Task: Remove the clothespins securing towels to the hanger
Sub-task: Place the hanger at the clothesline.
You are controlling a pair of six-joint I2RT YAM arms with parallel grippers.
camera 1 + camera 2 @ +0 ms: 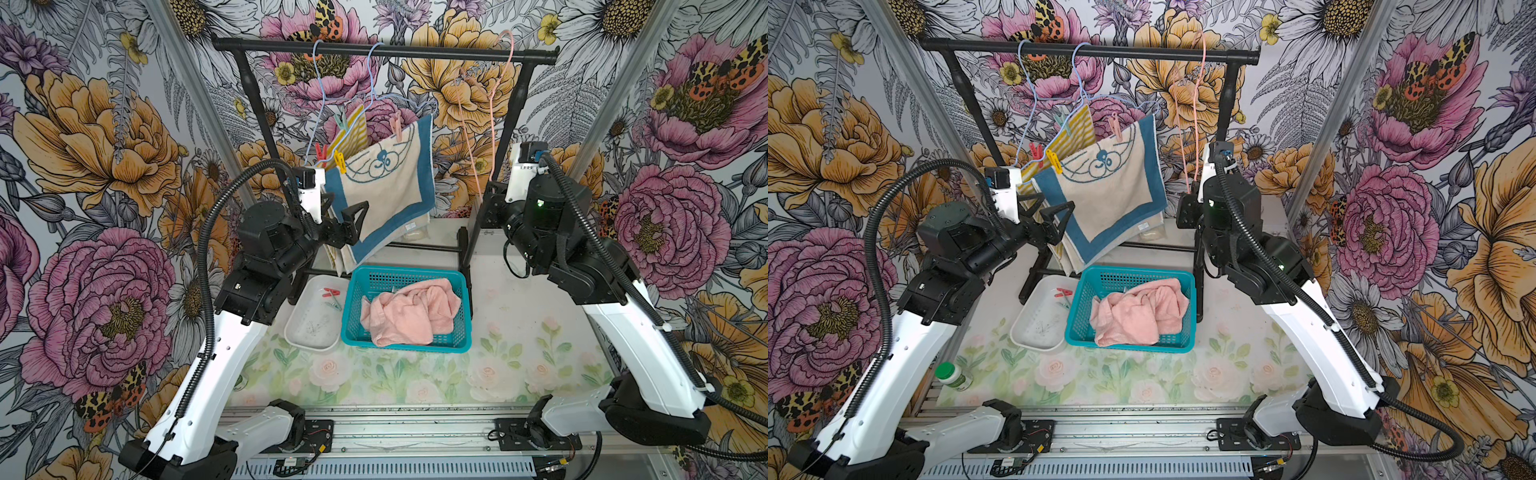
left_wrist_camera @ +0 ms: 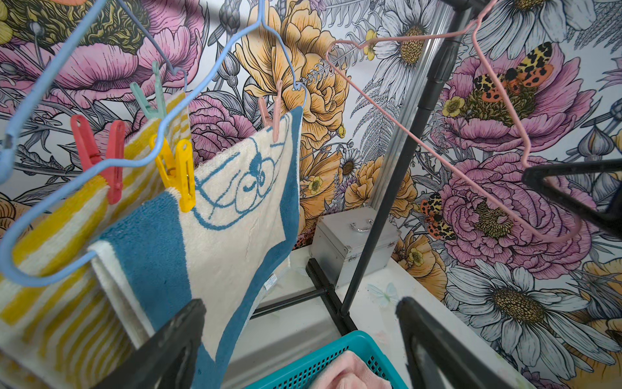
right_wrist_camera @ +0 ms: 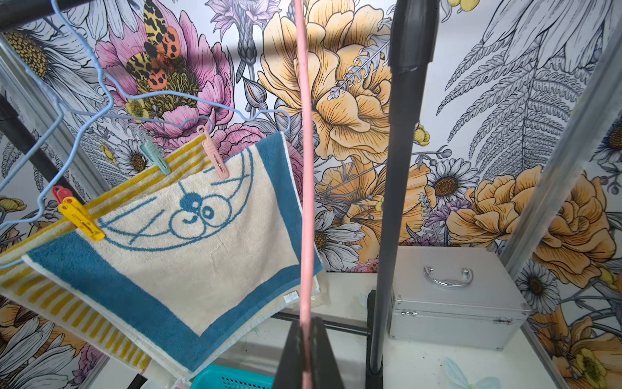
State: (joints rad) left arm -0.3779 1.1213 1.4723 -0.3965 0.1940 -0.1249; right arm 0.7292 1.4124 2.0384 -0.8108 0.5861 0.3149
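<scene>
Left pincer: jaws wide apart, holding nothing, just beside the blue-bordered towel. Above it, the red clothespin and mint clothespin grip the striped towel. The yellow clothespin and pink clothespin grip the blue-bordered one. Below it, the pink towel lies in the teal basket, and two loose clothespins lie in the white tray. Right pincer: closed on the pink hanger.

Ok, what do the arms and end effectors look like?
Left arm and right arm: white shells, black joints, a black ribbed hose along each. Left end effector and right end effector: black triangular fingers. Green light on the right arm.
</scene>
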